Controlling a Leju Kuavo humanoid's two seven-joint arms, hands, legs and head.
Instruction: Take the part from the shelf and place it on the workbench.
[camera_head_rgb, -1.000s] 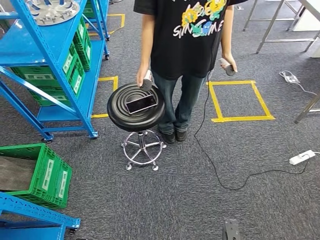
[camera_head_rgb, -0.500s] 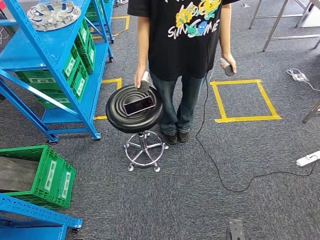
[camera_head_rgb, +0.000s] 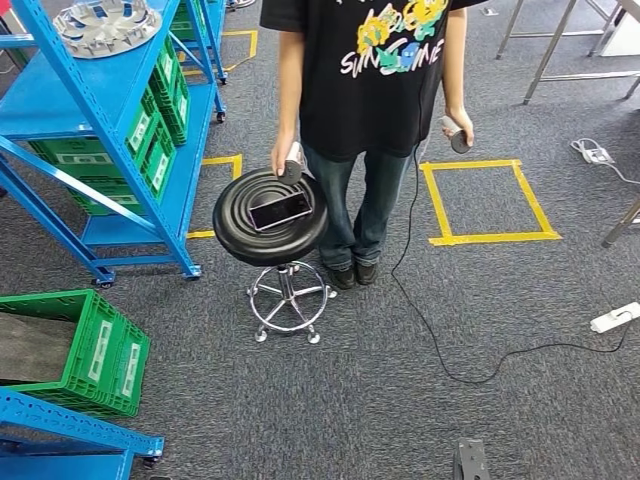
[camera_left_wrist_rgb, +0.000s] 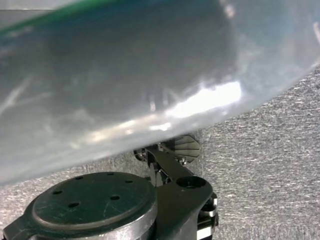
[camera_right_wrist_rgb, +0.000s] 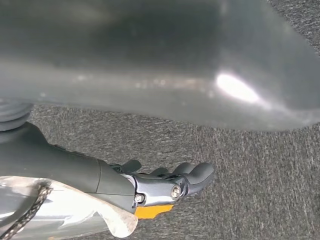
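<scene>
The part, a round silver wheel-cover-like disc (camera_head_rgb: 106, 25), lies on the upper level of the blue shelf (camera_head_rgb: 45, 95) at the far left of the head view. My right hand (camera_right_wrist_rgb: 170, 182) hangs over the grey carpet, its dark fingers stretched out with nothing in them. Of my left hand (camera_left_wrist_rgb: 185, 147) I make out just a grey ribbed piece under a blurred silver surface. How its fingers lie is hidden. The metal legs of a workbench (camera_head_rgb: 543, 50) stand at the far right.
A person (camera_head_rgb: 370, 80) stands straight ahead, holding a controller in each hand. In front of them is a black stool (camera_head_rgb: 234, 225) with a phone (camera_head_rgb: 281, 210) on it. Green crates (camera_head_rgb: 106, 350) sit low on the left. A black cable (camera_head_rgb: 430, 330) and power strip (camera_head_rgb: 613, 318) lie on the floor.
The camera has shifted: the shelf and the disc now show more fully at the left. The person has barely moved. Nothing was taken hold of.
</scene>
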